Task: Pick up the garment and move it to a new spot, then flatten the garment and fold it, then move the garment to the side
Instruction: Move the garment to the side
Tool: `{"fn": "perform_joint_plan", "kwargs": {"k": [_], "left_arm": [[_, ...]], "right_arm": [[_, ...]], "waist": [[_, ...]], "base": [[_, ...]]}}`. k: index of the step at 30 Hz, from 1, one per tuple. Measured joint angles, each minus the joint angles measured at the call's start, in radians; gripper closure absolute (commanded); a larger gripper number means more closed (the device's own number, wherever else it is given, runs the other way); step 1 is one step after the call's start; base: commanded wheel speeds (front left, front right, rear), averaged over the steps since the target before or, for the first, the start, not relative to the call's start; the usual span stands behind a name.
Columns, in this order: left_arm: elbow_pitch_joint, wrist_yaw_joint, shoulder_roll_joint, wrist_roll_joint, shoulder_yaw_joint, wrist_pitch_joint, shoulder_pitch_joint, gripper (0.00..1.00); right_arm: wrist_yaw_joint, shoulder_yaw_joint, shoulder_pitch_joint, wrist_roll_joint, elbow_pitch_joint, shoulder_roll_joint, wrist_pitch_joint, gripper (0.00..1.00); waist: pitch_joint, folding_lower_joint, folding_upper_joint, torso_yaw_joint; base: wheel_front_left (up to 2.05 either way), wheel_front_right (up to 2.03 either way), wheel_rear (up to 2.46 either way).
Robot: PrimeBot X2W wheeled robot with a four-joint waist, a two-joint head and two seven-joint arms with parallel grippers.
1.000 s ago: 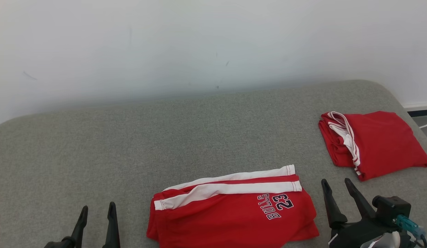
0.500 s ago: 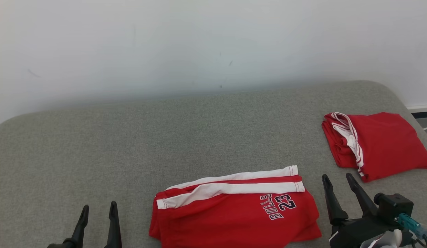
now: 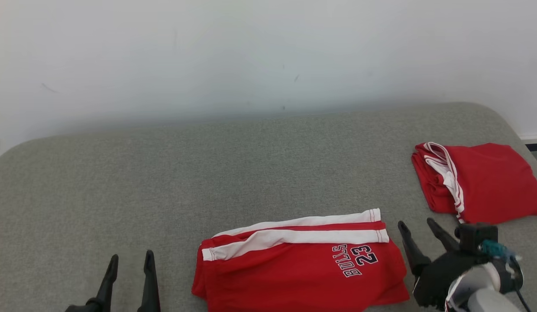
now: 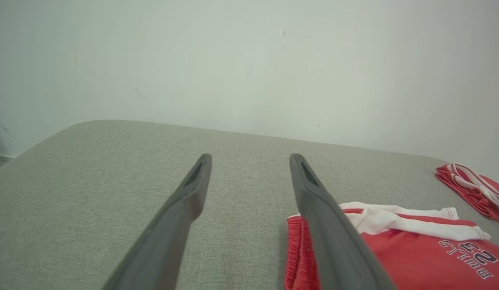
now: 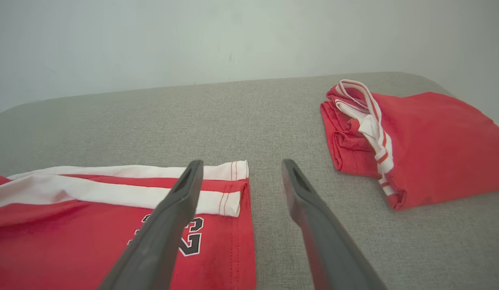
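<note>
The right gripper [image 3: 414,222], spread empty like the left gripper [image 3: 131,255], is edged toward the folded garment [image 3: 301,273], apparently next to be gripped and moved aside.

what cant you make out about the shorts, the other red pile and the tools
Shorts: near edge cut off by the head view's bottom edge.
Folded red garment: its type is hidden by the folds; right corner cut by the head view's right edge.
Left tool: base cut off at the bottom edge, head view.
Right tool: wrist behind it is blurred, head view.
</note>
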Motion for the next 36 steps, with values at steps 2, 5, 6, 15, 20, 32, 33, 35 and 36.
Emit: {"fn": "perform_joint_plan", "kwargs": {"k": [2,5,6,15,20,32,33,35,36], "left_arm": [[-0.001,0.0,-0.003,0.003,-0.011,0.002,-0.001,0.0],[-0.002,0.0,-0.006,0.006,-0.018,0.003,-0.004,0.0],[-0.002,0.0,-0.006,0.007,-0.02,0.005,-0.004,0.0],[-0.004,0.0,-0.01,0.007,-0.033,0.019,-0.005,0.0],[-0.004,0.0,-0.01,0.007,-0.032,0.019,-0.006,0.0],[-0.004,0.0,-0.009,0.007,-0.026,0.024,-0.017,0.0],[-0.004,0.0,-0.009,0.007,-0.025,0.025,-0.021,0.0],[-0.003,0.0,-0.009,0.005,-0.022,0.026,-0.022,0.0],[-0.003,0.0,-0.009,0.004,-0.021,0.028,-0.022,0.0]], "right_arm": [[0.015,0.004,-0.036,0.011,0.038,-0.005,0.038,0.0],[0.026,0.018,-0.061,0.025,0.102,-0.004,0.096,0.0],[0.026,0.022,-0.067,0.027,0.121,-0.001,0.112,0.0],[0.051,0.065,-0.13,0.052,0.275,0.038,0.238,0.0],[0.052,0.082,-0.159,0.052,0.353,0.056,0.286,0.0],[0.069,0.103,-0.224,0.051,0.457,0.076,0.333,1.0],[0.074,0.103,-0.232,0.051,0.462,0.078,0.333,1.0],[0.083,0.105,-0.237,0.051,0.468,0.084,0.333,1.0],[0.086,0.105,-0.237,0.051,0.47,0.089,0.332,1.0]], "waist": [[0.002,0.0,0.0,0.007],[0.005,0.0,0.0,0.02],[0.006,0.0,0.0,0.025],[0.021,0.0,0.0,0.065],[0.029,0.0,0.0,0.076],[0.041,-0.0001,0.0,0.081],[0.042,-0.0001,0.0,0.081],[0.044,0.0,0.0,0.08],[0.045,0.0,0.0,0.079]], "base": [[0.0,0.0,0.0],[0.0,0.0,0.0],[0.0,0.0,0.0],[0.0,0.0,0.0],[0.0,0.0,0.0],[0.0,0.0,0.0],[0.0,0.0,0.0],[0.0,0.0,0.0],[0.0,0.0,0.0]]}}
